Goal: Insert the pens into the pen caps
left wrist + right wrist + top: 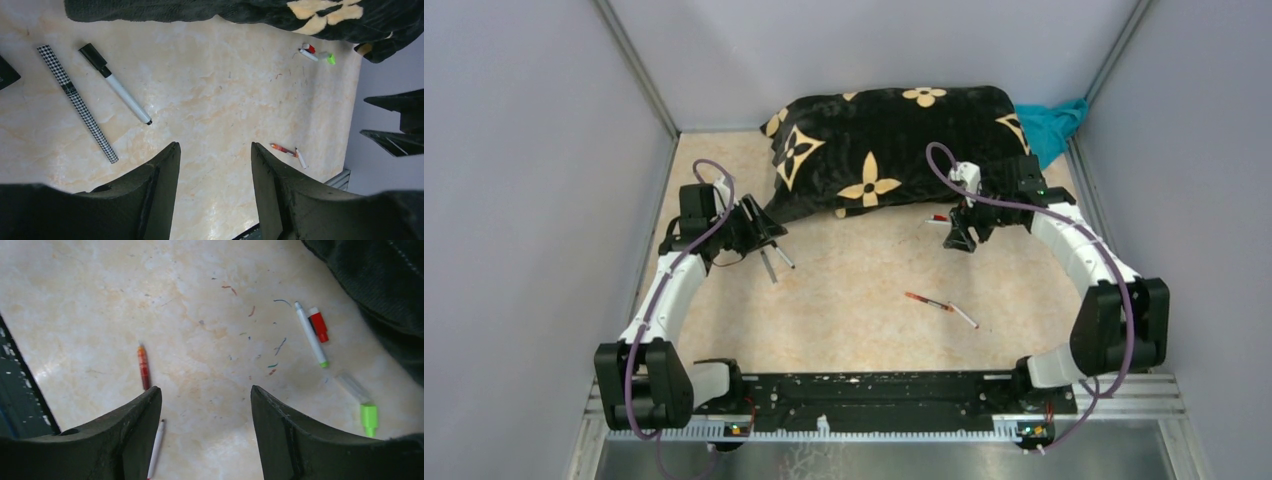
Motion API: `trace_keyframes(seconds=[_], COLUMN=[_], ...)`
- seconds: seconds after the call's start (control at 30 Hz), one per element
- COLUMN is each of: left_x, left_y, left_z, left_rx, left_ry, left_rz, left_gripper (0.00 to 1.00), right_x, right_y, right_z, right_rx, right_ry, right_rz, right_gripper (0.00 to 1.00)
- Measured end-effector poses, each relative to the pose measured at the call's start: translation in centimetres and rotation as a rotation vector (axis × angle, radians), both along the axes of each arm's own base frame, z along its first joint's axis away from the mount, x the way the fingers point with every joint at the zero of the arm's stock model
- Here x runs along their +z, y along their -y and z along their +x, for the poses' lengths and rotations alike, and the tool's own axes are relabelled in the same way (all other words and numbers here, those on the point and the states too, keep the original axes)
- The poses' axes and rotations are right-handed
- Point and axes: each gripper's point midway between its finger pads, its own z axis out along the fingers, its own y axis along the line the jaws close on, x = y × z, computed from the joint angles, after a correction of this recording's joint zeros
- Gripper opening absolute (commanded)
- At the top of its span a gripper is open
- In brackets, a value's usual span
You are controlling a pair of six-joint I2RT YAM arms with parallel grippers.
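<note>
Two grippers, both spread and empty. I'd straddle one barrel squarely, fingers crosswise, before closing. Ahead-left of my left gripper lie a houndstooth pen and a black-ended white pen. A red pen sits just left of my right gripper; ahead-right, a green-tipped white pen lies beside the red cap.

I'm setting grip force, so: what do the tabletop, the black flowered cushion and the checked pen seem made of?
Tabletop: hard, smooth beige marble-look sheet, likely laminate or vinyl; faint sheen, ink marks on top.
Cushion: soft matte plush fabric; fuzzy, sagging edge.
Checked pen: probably plastic with printed houndstooth skin; cannot confirm.
</note>
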Motion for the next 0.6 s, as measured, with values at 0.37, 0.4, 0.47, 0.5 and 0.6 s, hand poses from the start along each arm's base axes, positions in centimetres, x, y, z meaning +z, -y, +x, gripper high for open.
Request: trace_keyframes(seconds=[0.37, 0.4, 0.47, 0.5, 0.6], left_x=[1.6, 1.8, 2.2, 2.3, 2.5], left_y=[0.3, 0.3, 0.3, 0.3, 0.3], left_z=[-0.2, -0.3, -0.4, -0.5, -0.7], left_rx=[-0.017, -0.016, -0.015, -0.014, -0.008], left_ry=[0.054, 0.062, 0.075, 0.078, 0.083], left_rz=[-0.014, -0.014, -0.015, -0.015, -0.019], left_gripper=[0.58, 0.58, 0.58, 0.58, 0.58], right_x=[-3.0, -3.3, -4.0, -4.3, -5.1], right_y=[0.6, 0.6, 0.7, 0.7, 0.7], right_z=[7.7, 8.3, 9.6, 10.2, 11.7], right_rx=[0.259, 0.276, 0.306, 0.317, 0.344], right_ry=[0.198, 0.209, 0.221, 0.226, 0.242], right_rz=[-0.172, -0.184, -0.207, -0.214, -0.233], right_gripper=[0.41, 0.37, 0.35, 0.34, 0.32])
